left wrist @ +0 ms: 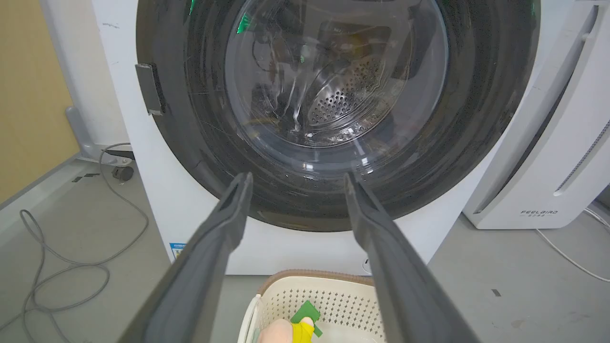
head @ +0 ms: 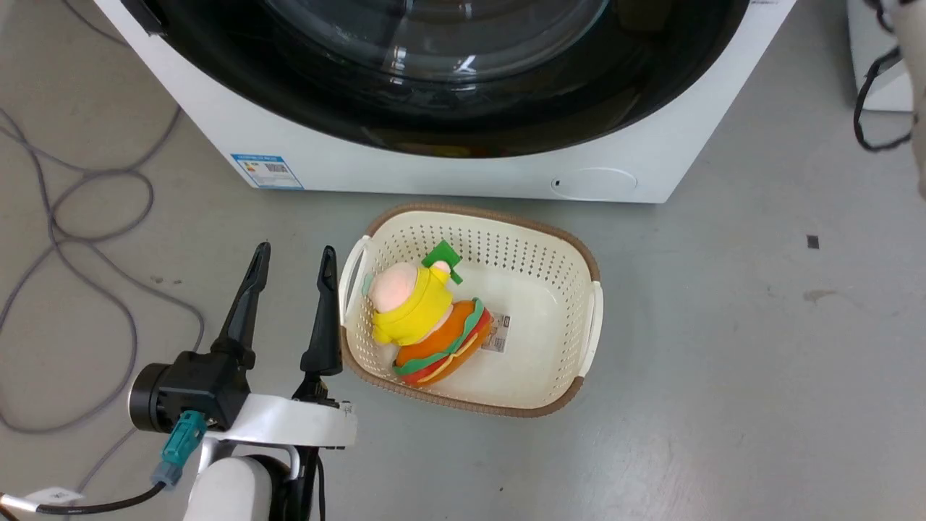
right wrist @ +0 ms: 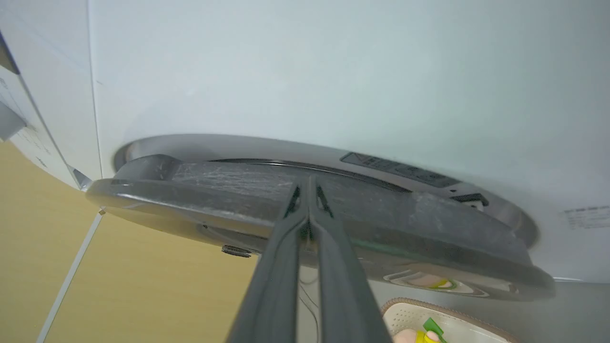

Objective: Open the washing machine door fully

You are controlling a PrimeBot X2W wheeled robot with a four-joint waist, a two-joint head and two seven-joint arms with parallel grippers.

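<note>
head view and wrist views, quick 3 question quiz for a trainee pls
1. True or false: the left gripper is shut.
2. Where does the plush toy lie? A) inside the drum B) in the basket C) on the bare floor
3. Fill in: the right gripper, shut, has its tips at the edge of the ____.

Key
1. False: its fingers stand apart with nothing between them, beside the basket.
2. B
3. washing machine door
</note>
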